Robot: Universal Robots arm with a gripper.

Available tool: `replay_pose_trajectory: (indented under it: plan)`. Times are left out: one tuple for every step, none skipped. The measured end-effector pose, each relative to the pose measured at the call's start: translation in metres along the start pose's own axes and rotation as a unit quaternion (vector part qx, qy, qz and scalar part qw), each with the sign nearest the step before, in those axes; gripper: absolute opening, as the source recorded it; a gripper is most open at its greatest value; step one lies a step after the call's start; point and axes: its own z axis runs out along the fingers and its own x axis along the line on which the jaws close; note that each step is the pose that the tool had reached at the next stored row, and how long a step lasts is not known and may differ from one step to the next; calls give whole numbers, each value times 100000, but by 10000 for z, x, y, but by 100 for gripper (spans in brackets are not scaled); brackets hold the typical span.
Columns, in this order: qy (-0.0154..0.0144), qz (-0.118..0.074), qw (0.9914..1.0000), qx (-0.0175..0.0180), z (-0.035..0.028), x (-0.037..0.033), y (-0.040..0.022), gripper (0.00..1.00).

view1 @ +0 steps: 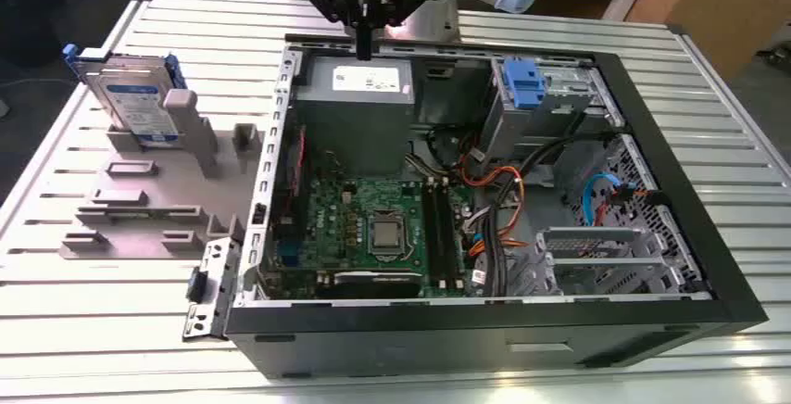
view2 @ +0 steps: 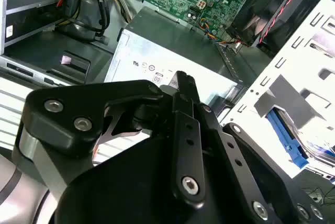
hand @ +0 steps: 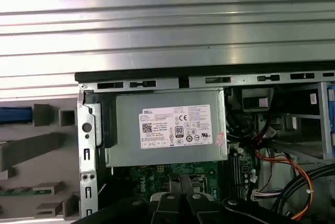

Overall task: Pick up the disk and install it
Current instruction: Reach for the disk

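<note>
Exterior view: we've got the disk standing on edge in a grey holder on the bench, over at the exterior view's left, well apart from the pincer. The pincer hangs pressed together, empty, above the open computer case's far rim. First wrist view gives us the power-supply box, white sticker face on

You've got an open computer case on the slatted bench, with its power-supply box above the motherboard and a grey fixture alongside.
</note>
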Motion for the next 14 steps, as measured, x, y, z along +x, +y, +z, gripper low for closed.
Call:
replay_pose_trajectory:
  plan:
    - [3,-3,100000,0,0,0,0,11]
    - [0,-2,100000,0,0,0,0,11]
    - [1,-1,100000,0,0,0,0,11]
    - [0,-5,100000,-1,0,0,0,11]
    - [0,2,100000,-1,0,2,0,11]
    - [2,7,100000,2,0,5,0,11]
    - [3,8,100000,3,-1,10,0,11]
    - [1,4,100000,0,-1,15,-1,11]
    - [1,1,100000,-1,0,18,-1,11]
    - [-1,1,100000,-1,0,22,-1,11]
    - [0,-2,100000,-1,-1,26,-2,11]
    - [1,-1,100000,0,-1,31,-2,11]
    - [2,-2,100000,1,-1,36,-2,11]
    - [2,0,100000,2,-1,40,1,11]
